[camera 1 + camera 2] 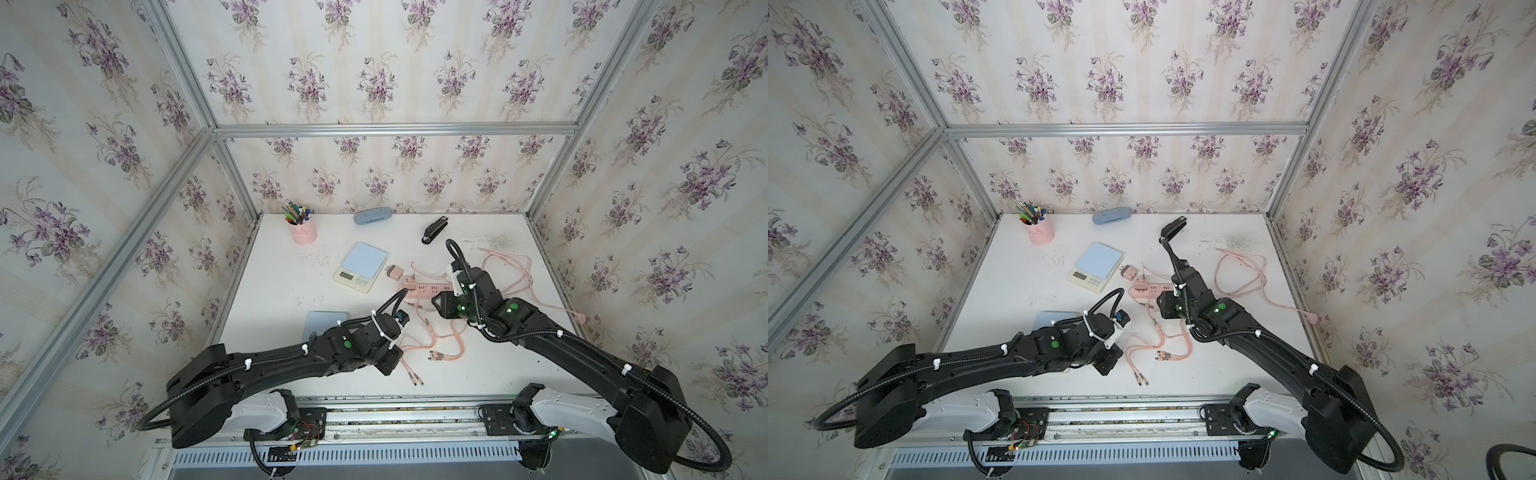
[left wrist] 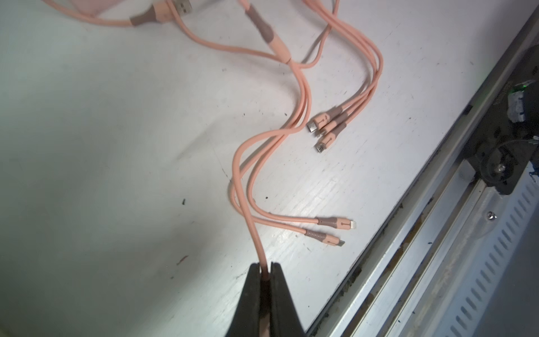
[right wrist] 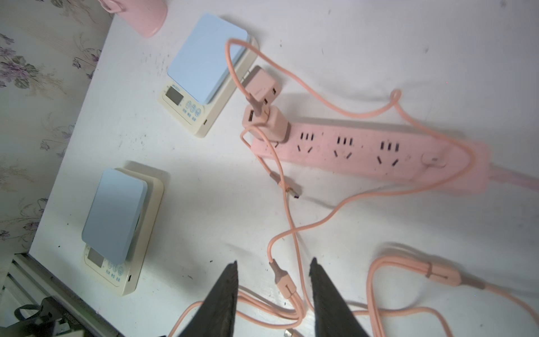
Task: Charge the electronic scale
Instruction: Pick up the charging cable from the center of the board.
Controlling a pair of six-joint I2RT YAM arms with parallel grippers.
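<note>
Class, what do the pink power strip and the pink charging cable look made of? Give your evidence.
The power strip: probably hard moulded plastic, matte; rigid flat body, crisp socket slots. The charging cable: likely soft rubbery sheath, smooth, matte; it lies in loose curves. Its connector tips look metallic.

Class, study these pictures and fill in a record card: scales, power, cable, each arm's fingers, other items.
Scales: far scale and near scale, both flat on the table; no cable seen in either.
Power: pink power strip with one charger plugged in; a spare charger lies loose.
Cable: the pink cable splits into branches.
Left fingers: shut on one branch of it.
Right fingers: open, a cable joint between them.
Other: pen cup, stapler, blue case at the back.
</note>
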